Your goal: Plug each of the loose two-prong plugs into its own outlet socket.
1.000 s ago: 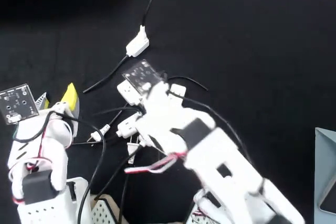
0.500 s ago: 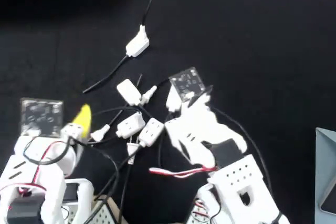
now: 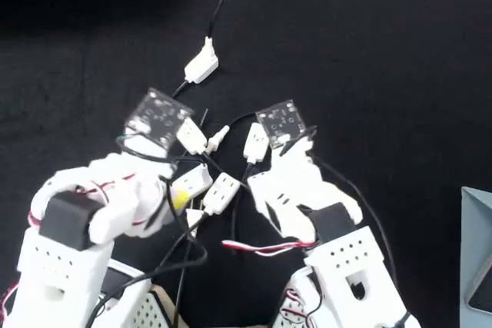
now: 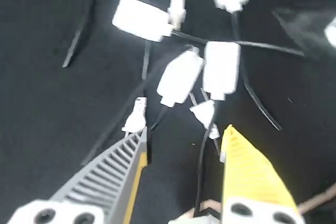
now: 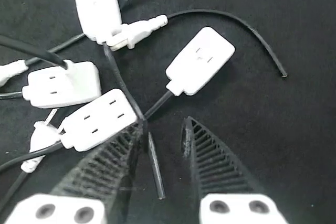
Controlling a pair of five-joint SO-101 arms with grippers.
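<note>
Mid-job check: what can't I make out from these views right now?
- Left wrist view: the small plug beside the left gripper is too small for its prongs to be made out.
- High view: the left arm covers part of the socket cluster.
- Right wrist view: whether the plug is seated in the top socket is unclear.
- High view: the far connector is too small to tell plug from socket.

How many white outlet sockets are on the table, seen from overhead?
5: a far socket alone beyond the cluster; a plugged socket at the cluster's far side; a lone socket beside it; paired sockets at its near side. More may be hidden.
</note>
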